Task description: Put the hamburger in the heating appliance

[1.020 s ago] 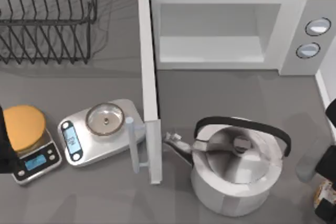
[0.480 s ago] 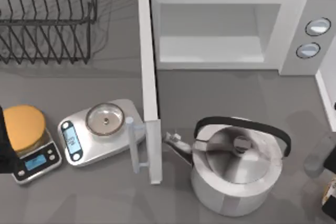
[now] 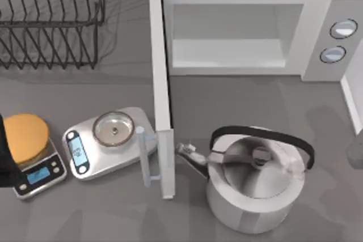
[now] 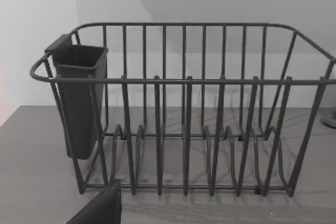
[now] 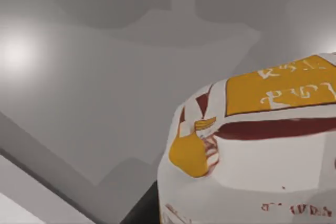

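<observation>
One hamburger (image 5: 252, 156) sits close before the right wrist camera, above the grey bench (image 3: 255, 100). Whether the right end effector (image 5: 140, 211) grasps it, I cannot tell. The heating appliance (image 3: 317, 32) stands at the back right, its door (image 3: 161, 94) swung open, with a kettle (image 3: 255, 191) in front. The left end effector (image 4: 100, 208) is parked at the left edge, facing a dish rack (image 4: 184, 108); its grip cannot be told either.

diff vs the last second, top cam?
The right arm with the hamburger slid off the picture's right edge; at the top view's right edge a grey blur remains. In the right wrist view the hamburger sits close up. Unchanged: microwave with door open, kettle, both scales, the dish rack, and the left arm parked at the left edge.
</observation>
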`<action>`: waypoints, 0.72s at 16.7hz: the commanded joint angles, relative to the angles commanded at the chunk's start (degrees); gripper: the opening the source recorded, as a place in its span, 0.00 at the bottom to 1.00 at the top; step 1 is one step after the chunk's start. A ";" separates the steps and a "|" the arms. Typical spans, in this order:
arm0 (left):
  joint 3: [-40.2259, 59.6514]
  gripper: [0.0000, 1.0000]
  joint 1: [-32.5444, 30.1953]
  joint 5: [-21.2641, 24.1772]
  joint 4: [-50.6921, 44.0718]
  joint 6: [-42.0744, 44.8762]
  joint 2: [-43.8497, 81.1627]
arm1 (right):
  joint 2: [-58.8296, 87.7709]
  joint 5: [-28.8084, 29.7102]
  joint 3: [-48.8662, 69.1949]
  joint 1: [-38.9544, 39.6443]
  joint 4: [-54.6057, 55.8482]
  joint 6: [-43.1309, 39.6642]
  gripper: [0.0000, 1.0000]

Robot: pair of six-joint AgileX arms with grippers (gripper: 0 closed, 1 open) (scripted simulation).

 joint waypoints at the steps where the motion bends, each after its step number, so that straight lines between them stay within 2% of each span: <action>1: 0.00 1.00 0.00 0.00 0.00 0.00 0.00 | 0.14 -0.51 1.23 0.06 -1.51 0.13 0.00; 5: 0.00 1.00 0.00 0.00 0.00 0.00 0.00 | 2.01 -2.37 3.74 0.50 -3.23 -0.53 0.00; 12: 0.00 1.00 0.00 0.00 0.00 0.00 0.00 | 2.19 -1.21 5.36 0.59 -1.24 0.58 0.00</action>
